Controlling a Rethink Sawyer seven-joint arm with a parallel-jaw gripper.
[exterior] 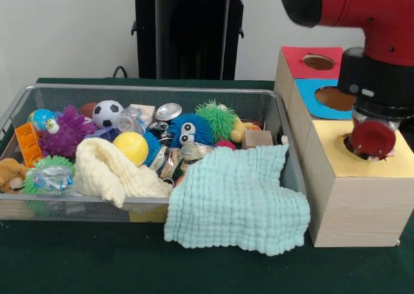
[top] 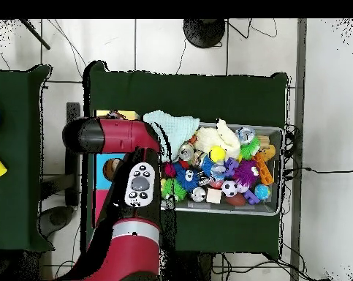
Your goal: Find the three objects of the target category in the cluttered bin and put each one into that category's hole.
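The silver wire mesh bin (exterior: 149, 87) is full of toys and also shows in the overhead view (top: 275, 133). No polka-dot fabric piece shows plainly among the clutter. The yellow-topped wooden box (exterior: 359, 197) stands at the bin's right end. My gripper (exterior: 372, 154) hangs low right over the box's round hole (exterior: 351, 146) and hides most of it. Whether the gripper holds anything is hidden. In the overhead view the red arm (top: 128, 136) covers the gripper and the yellow box.
A mint-green waffle cloth (exterior: 236, 200) hangs over the bin's front right rim, beside a cream fluffy cloth (exterior: 113, 171). Blue-topped (exterior: 323, 98) and red-topped (exterior: 310, 61) boxes stand behind the yellow one. Balls, spiky toys and cans crowd the bin.
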